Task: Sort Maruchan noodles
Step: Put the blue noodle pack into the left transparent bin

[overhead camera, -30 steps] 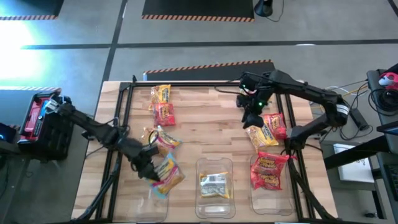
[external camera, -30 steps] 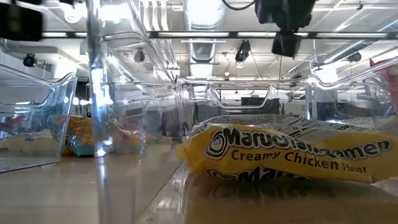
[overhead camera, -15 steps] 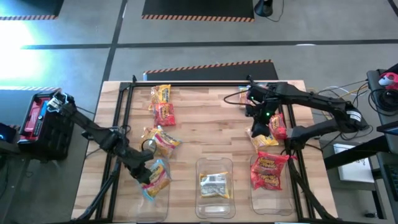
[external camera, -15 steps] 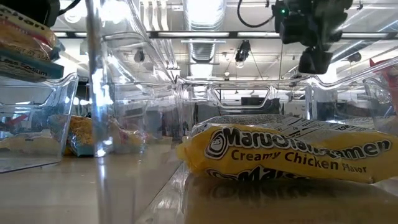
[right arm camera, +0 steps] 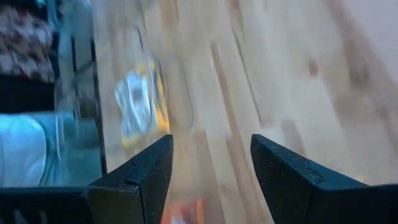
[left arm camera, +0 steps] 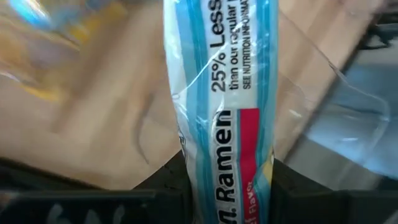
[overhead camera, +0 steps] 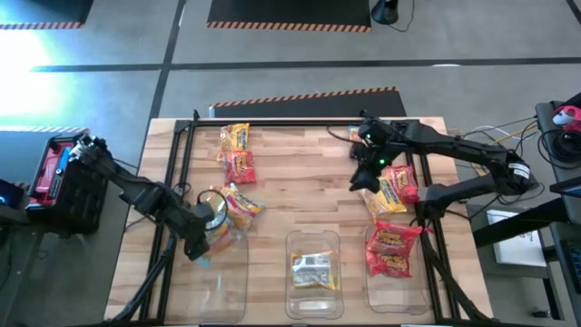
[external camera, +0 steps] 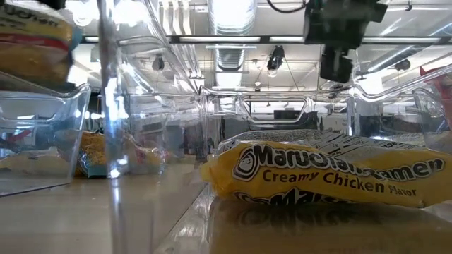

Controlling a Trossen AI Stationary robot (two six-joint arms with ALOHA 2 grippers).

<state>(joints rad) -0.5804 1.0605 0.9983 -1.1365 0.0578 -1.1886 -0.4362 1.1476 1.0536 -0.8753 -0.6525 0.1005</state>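
- Nearest us, three clear bins sit in a row along the table's [overhead camera: 300,195] near edge. The left bin [overhead camera: 222,272] shows nothing lying in it, the middle bin [overhead camera: 313,272] holds one yellow packet [overhead camera: 313,270], and the right bin [overhead camera: 392,263] holds red packets [overhead camera: 392,250].
- In the low view that yellow packet [external camera: 325,173] fills the foreground, lying flat inside clear walls.
- Just behind the left bin we see the left hand [overhead camera: 201,243] clenched on a pale blue packet [left arm camera: 224,106], which stands upright between its fingers in the left wrist view. The low view shows this packet [external camera: 32,42] lifted above the bin's rim.
- Beside that hand, a loose yellow and red packet [overhead camera: 238,204] lies on the wood, close to the arm.
- A black frame rail [overhead camera: 177,182] runs along the left side of the table, and another [overhead camera: 427,195] runs along the right.
- The middle of the table is bare wood, open between the two arms.
- On the right, the right hand [overhead camera: 365,174] hangs with its fingers [right arm camera: 140,177] spread and nothing between them, just beside a yellow and red pair of packets [overhead camera: 395,189] near the right rail.
- Farther back on the left, two more packets [overhead camera: 238,150] lie one behind the other, well apart from both hands.
- The far edge carries a black crossbar [overhead camera: 281,123].
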